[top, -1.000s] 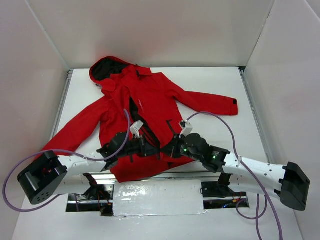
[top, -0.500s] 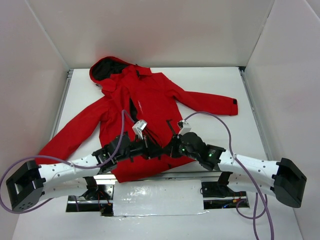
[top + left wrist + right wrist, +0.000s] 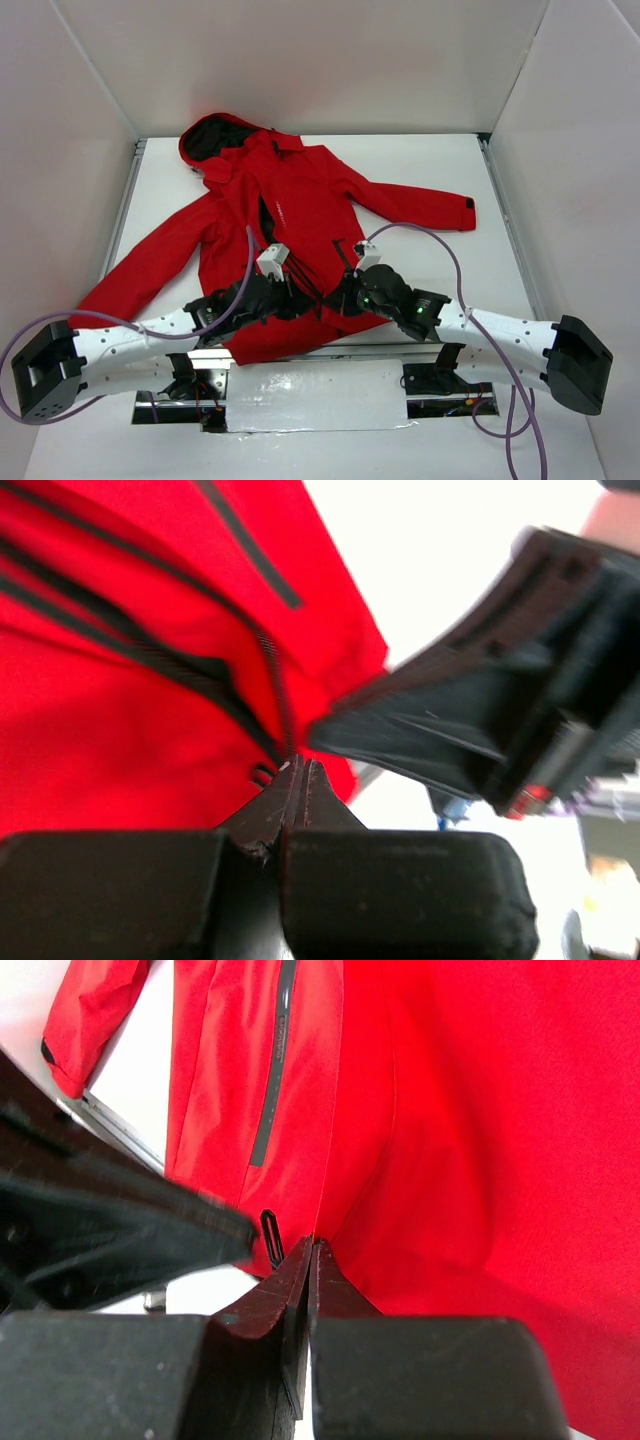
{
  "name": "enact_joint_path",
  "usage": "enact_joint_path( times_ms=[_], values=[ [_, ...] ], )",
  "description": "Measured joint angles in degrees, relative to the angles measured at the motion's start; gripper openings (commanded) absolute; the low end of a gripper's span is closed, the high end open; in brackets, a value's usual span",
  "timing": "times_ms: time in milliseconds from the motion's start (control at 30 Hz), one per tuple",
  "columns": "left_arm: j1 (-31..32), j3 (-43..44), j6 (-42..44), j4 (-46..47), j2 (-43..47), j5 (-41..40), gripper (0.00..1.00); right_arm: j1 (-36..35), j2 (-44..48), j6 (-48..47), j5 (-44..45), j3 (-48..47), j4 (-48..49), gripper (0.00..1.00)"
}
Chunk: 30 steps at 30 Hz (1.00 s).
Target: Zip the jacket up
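Observation:
The red jacket lies flat, hood at the far left, its black front zipper open. My left gripper and right gripper meet tip to tip at the hem. In the left wrist view the left gripper is shut at the bottom end of the zipper teeth, with a small black pull loop beside it. In the right wrist view the right gripper is shut on the jacket's front edge, a black pull loop just to its left.
The sleeves stretch out to the left and right. White walls close in the table on three sides. A shiny plate covers the near edge between the arm bases. Purple cables arch over both arms.
The left arm's elbow swung down and left. Its gripper edged right towards the right gripper, then slightly back. The right gripper stayed at the hem.

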State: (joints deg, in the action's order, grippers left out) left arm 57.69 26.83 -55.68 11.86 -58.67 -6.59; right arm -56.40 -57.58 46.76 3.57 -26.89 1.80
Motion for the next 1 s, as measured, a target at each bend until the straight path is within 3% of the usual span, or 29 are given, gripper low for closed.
enact_joint_path(
  times_ms=[300,1000],
  values=[
    [0.0,1.7,-1.8,-7.2,-4.2,-8.6,0.0,0.0,0.2,-0.2,-1.2,0.0,0.3,0.0],
    [0.2,0.2,-1.6,0.9,-3.0,-3.8,0.0,0.0,-0.9,-0.5,-2.3,0.0,0.7,0.0]
  ],
)
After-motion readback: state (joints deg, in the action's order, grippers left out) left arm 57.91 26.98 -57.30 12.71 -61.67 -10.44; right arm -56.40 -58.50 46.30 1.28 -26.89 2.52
